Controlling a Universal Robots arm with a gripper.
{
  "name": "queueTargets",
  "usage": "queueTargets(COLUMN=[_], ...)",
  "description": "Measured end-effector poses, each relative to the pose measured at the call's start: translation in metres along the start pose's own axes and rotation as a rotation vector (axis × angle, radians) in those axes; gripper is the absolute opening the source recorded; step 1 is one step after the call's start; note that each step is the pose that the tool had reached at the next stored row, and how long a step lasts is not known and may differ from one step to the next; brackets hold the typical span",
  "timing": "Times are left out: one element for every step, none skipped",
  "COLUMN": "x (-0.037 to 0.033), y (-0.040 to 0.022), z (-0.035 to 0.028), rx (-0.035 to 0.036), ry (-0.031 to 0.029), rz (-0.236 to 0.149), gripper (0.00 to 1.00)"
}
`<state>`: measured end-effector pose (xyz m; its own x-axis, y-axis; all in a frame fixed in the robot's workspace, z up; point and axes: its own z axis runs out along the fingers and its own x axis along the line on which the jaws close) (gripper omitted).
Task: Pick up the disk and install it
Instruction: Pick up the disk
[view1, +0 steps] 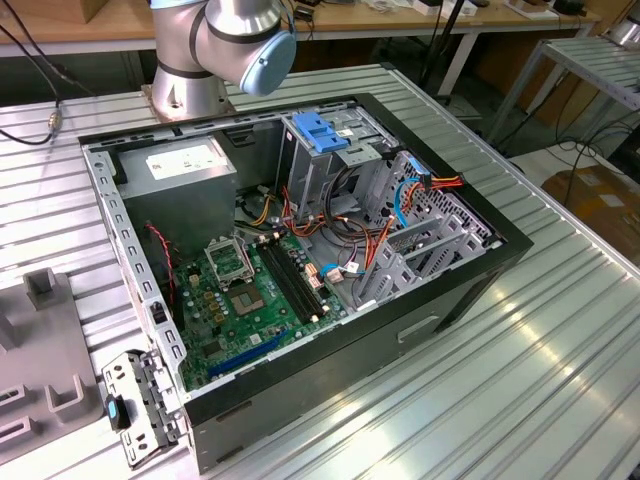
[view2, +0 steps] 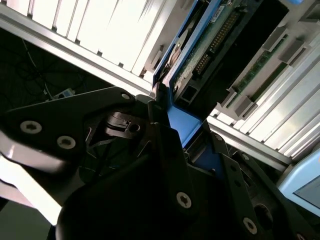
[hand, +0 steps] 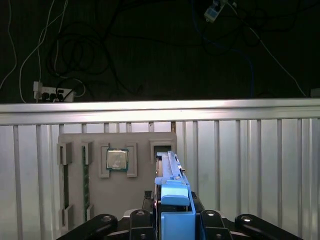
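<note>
My gripper (hand: 174, 222) clamps the hard disk (hand: 172, 192) on edge by its blue rail, above the grey fixture tray (hand: 115, 200). In the exterior view the tray lies at eight o'clock from the computer case (view1: 350, 350). So narrow a hold could let the disk twist loose.

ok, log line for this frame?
end effector: shut on disk | disk: edge-on, at tray | case: open

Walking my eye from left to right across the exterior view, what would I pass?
grey slotted tray → metal bracket with a blue latch → green motherboard → metal bays with orange and blue cables → cardboard box
</note>
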<state>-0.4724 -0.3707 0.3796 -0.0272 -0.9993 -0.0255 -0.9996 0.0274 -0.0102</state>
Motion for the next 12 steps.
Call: queueTargets(x=[0.0, -0.0001, -0.0001, -0.0001, -0.0001, -0.0002, -0.0002, -0.0002, -0.0003, -0.0003, -0.0003, -0.0003], y=[0.0, 0.0, 0.0, -0.0001, 0.0, -0.0001, -0.0001, -0.0001, -0.0001, -0.0001, -0.0001, -0.0001], z=[-0.0011, -0.0027, -0.0035, -0.0044, -0.0057, -0.007, -0.0081, -0.0093, -0.0112, -0.0122, -0.0131, -0.0139], rx=[0.0, 0.0003, 0.0003, 0.0002, 0.0003, 0.0002, 0.0002, 0.0002, 0.0001, 0.0002, 0.0003, 0.0004], ry=[0.0, -0.0001, -0.0001, -0.0001, -0.0002, -0.0001, -0.0002, -0.0002, -0.0002, -0.0002, -0.0006, -0.0011], rz=[0.0, 0.0, 0.0, 0.0, 0.0, 0.0, 0.0, 0.0, 0.0, 0.0, 0.0, 0.0], gripper=[0.37, 0.37, 0.37, 0.37, 0.37, 0.37, 0.37, 0.37, 0.37, 0.37, 0.37, 0.37])
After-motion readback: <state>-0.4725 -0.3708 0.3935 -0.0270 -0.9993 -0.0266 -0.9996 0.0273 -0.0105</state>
